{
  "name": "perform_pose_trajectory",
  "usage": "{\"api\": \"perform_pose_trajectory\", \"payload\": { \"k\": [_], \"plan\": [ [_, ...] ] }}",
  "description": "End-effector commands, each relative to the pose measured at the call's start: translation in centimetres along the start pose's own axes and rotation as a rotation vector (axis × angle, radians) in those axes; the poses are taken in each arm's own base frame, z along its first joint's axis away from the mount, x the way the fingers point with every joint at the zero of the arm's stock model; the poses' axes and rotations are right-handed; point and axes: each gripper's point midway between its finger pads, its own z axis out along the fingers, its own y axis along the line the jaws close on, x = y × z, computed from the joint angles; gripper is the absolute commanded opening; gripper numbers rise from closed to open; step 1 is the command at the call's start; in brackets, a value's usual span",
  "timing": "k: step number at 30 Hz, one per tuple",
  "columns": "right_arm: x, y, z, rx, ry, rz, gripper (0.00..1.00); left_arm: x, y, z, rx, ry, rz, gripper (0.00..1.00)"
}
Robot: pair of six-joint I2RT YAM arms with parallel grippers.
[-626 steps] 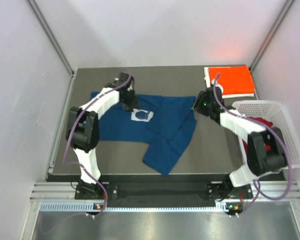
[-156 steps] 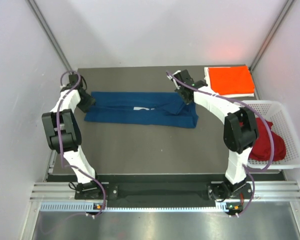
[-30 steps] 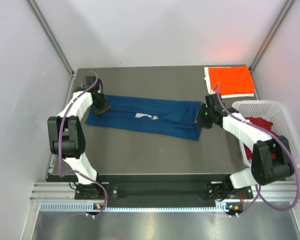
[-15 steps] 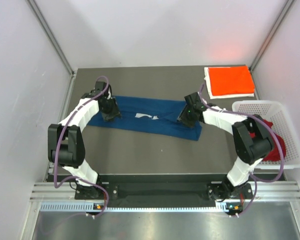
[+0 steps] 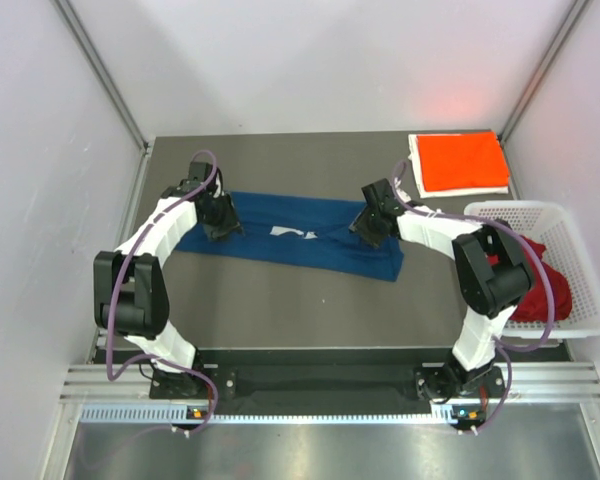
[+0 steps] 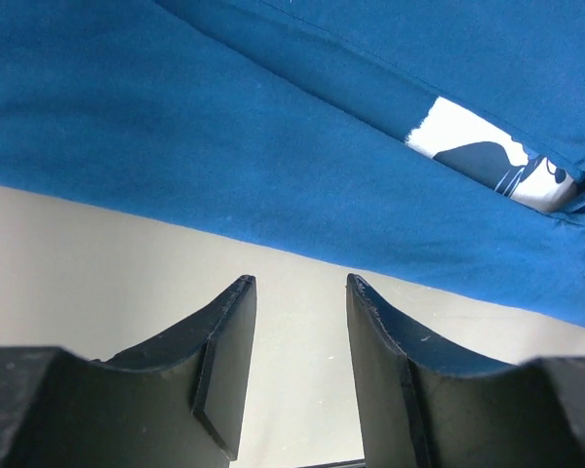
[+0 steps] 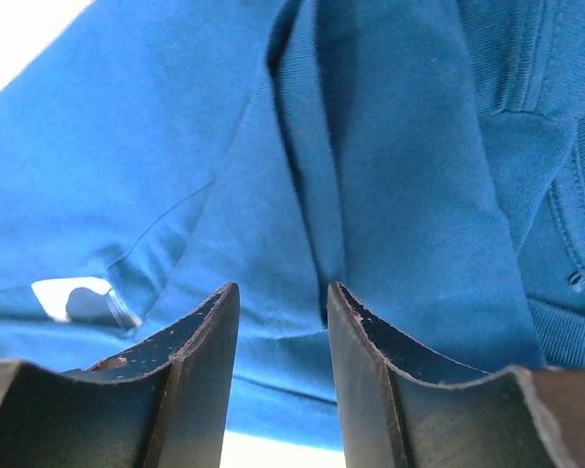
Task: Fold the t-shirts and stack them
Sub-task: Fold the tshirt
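Both the left gripper (image 6: 300,283) and right gripper (image 7: 283,289) hovered part-open and empty at the navy t-shirt (image 5: 310,240); each needed to catch all layers evenly.

Navy t-shirt (image 5: 280,250), a long folded strip across mid-table (image 5: 280,320); orange-red t-shirt (image 5: 460,162) folded flat, far right corner; dark red t-shirt (image 5: 528,300) crumpled in basket (image 5: 525,208).
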Motion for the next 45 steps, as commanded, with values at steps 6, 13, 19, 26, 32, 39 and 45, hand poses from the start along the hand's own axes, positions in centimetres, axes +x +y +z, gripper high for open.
{"api": "perform_pose_trajectory", "payload": {
  "k": [6,13,19,26,32,39,45],
  "plan": [
    [-1.1,1.5,-0.1,-0.003,-0.051,0.025,0.41,-1.2,-1.0,-1.4,0.039,-0.067,0.024,0.47],
    [-2.0,3.6,-0.2,-0.084,-0.074,-0.001,0.0,-1.3,-1.0,-1.5,0.038,-0.073,0.025,0.47],
    [-2.6,5.8,-0.2,-0.163,-0.085,-0.048,0.0,-1.4,-1.0,-1.6,0.035,-0.08,0.022,0.48],
    [-3.9,8.6,0.5,-0.217,-0.106,-0.132,0.0,-1.4,-0.9,-1.5,0.028,-0.081,0.022,0.48],
    [-4.8,9.9,1.5,-0.213,-0.121,-0.229,0.0,-1.4,-0.8,-1.6,0.024,-0.082,0.02,0.48],
    [-5.2,11.4,2.4,-0.247,-0.126,-0.268,0.0,-1.5,-0.8,-1.5,0.023,-0.088,0.019,0.48],
    [-4.9,12.6,2.7,-0.285,-0.116,-0.308,0.0,-1.4,-0.7,-1.4,0.018,-0.085,0.018,0.48]
  ]
}}
